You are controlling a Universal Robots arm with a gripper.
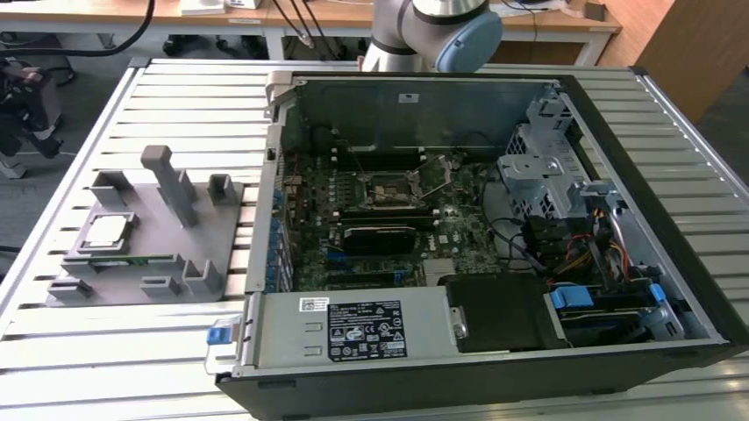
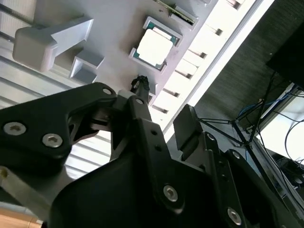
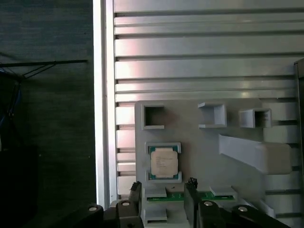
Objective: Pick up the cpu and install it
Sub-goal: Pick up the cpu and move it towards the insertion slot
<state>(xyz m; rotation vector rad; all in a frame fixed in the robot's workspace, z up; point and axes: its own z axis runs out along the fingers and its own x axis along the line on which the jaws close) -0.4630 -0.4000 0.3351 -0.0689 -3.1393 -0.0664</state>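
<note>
The cpu (image 1: 105, 230) (image 2: 153, 46) (image 3: 164, 162) sits in a grey holder (image 1: 175, 254). The gripper (image 3: 164, 186) (image 2: 164, 97) hangs clear above it, jaws spread and empty.

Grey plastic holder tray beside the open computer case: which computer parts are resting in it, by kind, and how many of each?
Silver-topped flat square cpu chip: 1
Long green memory stick: 1
Total: 2

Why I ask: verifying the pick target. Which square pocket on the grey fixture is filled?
The one holding the cpu, beside the green memory stick; the other square pockets are empty.
</note>
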